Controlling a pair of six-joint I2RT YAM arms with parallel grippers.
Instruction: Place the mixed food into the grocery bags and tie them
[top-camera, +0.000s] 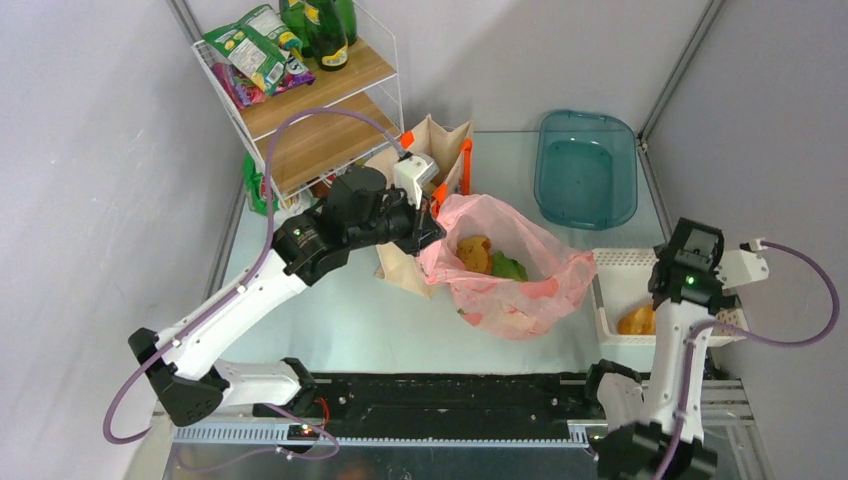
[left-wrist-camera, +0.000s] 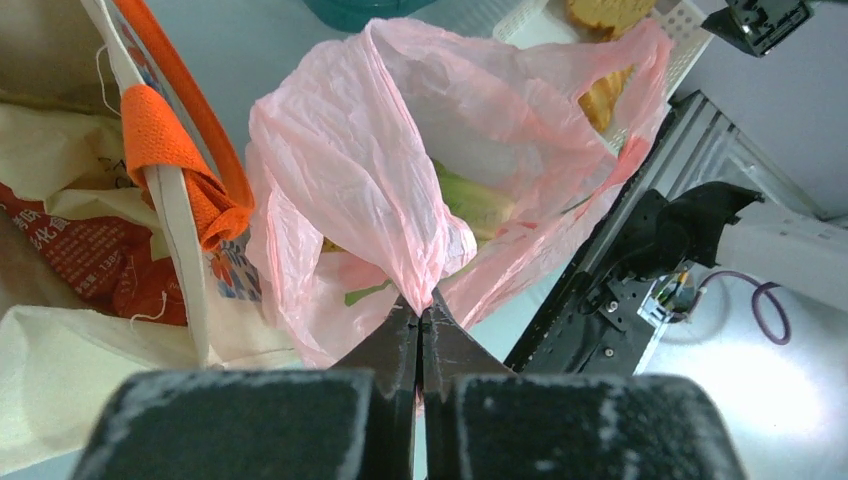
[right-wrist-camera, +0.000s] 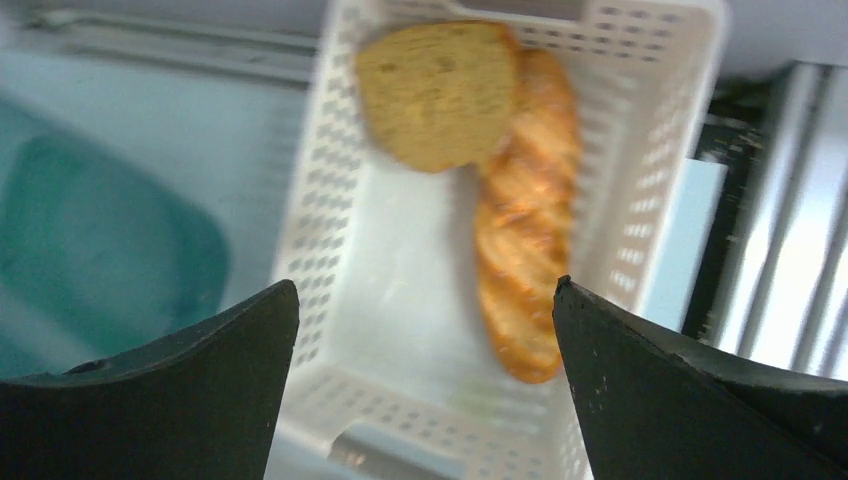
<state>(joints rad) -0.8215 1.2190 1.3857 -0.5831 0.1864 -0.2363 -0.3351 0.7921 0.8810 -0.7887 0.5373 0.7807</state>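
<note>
While the basket (top-camera: 622, 266) holds bread (top-camera: 636, 320), the pink bag (top-camera: 548, 287) holds lettuce (top-camera: 509, 267).

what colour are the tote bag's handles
Handles of the beige cloth tote: orange, clearest in left wrist view.

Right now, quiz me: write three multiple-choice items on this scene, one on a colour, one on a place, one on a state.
1. The bag pinched by the left fingers is: A pink, B beige, C teal.
2. Bread outside that bag lies: A left of it, B in the white basket, C behind it.
3. The right fingers are: A shut on bread, B shut and empty, C open.

Answers:
1. A: pink film is bunched between the shut fingers.
2. B: the pieces lie inside its lattice walls.
3. C: a wide gap shows between them above the basket.
</note>
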